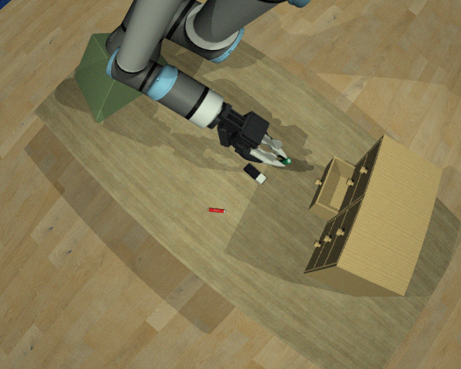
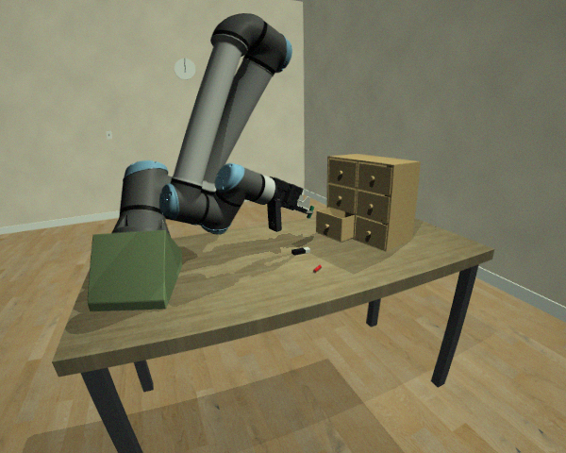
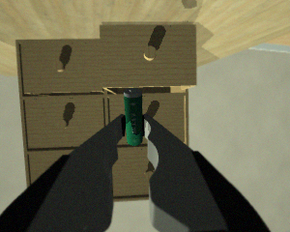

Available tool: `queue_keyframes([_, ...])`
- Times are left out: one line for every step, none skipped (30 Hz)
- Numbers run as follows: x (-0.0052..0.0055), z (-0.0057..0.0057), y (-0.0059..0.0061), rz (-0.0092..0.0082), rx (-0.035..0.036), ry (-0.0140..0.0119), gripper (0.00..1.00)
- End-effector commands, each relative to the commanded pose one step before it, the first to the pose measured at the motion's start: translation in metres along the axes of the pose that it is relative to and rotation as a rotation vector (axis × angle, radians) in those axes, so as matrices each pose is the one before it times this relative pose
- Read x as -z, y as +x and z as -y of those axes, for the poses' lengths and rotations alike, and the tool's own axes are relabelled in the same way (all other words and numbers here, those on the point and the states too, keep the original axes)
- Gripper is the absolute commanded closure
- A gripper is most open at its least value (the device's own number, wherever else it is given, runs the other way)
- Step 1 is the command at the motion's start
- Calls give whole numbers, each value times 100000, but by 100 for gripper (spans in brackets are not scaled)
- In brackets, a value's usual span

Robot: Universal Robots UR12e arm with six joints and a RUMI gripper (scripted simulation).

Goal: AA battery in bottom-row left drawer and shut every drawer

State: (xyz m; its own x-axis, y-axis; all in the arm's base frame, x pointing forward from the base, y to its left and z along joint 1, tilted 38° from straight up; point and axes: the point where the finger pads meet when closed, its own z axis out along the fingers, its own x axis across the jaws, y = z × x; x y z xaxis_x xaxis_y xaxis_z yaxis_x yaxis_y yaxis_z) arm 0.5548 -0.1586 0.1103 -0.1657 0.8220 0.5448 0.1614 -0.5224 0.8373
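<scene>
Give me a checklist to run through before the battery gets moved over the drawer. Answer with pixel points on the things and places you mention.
1. Green battery [image 1: 286, 161] [image 2: 310, 211] [image 3: 133, 118] held between the fingers of the gripper [image 1: 285, 161] [image 2: 310, 211] [image 3: 133, 116]: ok.
2. Bottom-left drawer [image 1: 317, 204] [image 2: 331, 225] [image 3: 174, 63] pulled out to receive it: ok.
3. Other five drawers shut: ok.
4. Chest [image 1: 393, 214] [image 2: 404, 205] [image 3: 24, 145] upright: ok.
5. Battery above the drawer opening: not ok; it is in front of the drawer in the top view.
6. Red cylinder [image 1: 216, 210] [image 2: 317, 268] and black-and-white block [image 1: 254, 173] [image 2: 300, 251] lying on the table [image 1: 163, 191] [image 2: 254, 293]: ok.
</scene>
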Motion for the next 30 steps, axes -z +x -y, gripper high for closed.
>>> queue_keyframes([-98, -130, -148, 2906, 40, -5966, 95])
queue_keyframes([0, 0, 0, 0, 0, 0, 95])
queue_keyframes([0, 0, 0, 0, 0, 0, 95])
queue_keyframes([0, 1, 2, 0, 0, -107, 95])
queue_keyframes([1, 0, 0, 1, 0, -107, 95])
queue_keyframes([1, 1, 0, 0, 0, -105, 95])
queue_keyframes([1, 1, 0, -1, -1, -103, 95])
queue_keyframes([1, 2, 0, -2, -1, -101, 95])
queue_keyframes([1, 3, 0, -3, -1, -98, 95])
queue_keyframes([1, 3, -1, -4, -1, -96, 95])
queue_keyframes([1, 4, -1, -5, -1, -94, 95])
queue_keyframes([1, 4, -1, -5, -1, -91, 95])
queue_keyframes([1, 4, -1, -6, -1, -89, 95])
queue_keyframes([1, 5, -1, -7, -1, -86, 95])
queue_keyframes([1, 5, -1, -7, -1, -84, 95])
queue_keyframes([1, 5, -1, -8, -1, -82, 95])
queue_keyframes([1, 6, -1, -8, -1, -79, 95])
queue_keyframes([1, 6, -1, -9, -1, -77, 95])
queue_keyframes([0, 0, 0, 0, 0, 0, 95])
queue_keyframes([0, 0, 0, 0, 0, 0, 95])
queue_keyframes([1, 6, -1, -9, -1, -74, 95])
queue_keyframes([1, 6, -1, -9, -1, -72, 95])
queue_keyframes([1, 6, -1, -9, -1, -69, 95])
queue_keyframes([1, 6, -1, -10, -1, -67, 95])
queue_keyframes([1, 6, -1, -10, -1, -65, 95])
queue_keyframes([1, 6, -1, -10, -1, -62, 95])
queue_keyframes([1, 6, -1, -10, -1, -60, 95])
queue_keyframes([1, 6, -1, -10, -1, -58, 95])
queue_keyframes([1, 6, -1, -10, -1, -55, 95])
queue_keyframes([1, 6, -1, -10, -1, -53, 95])
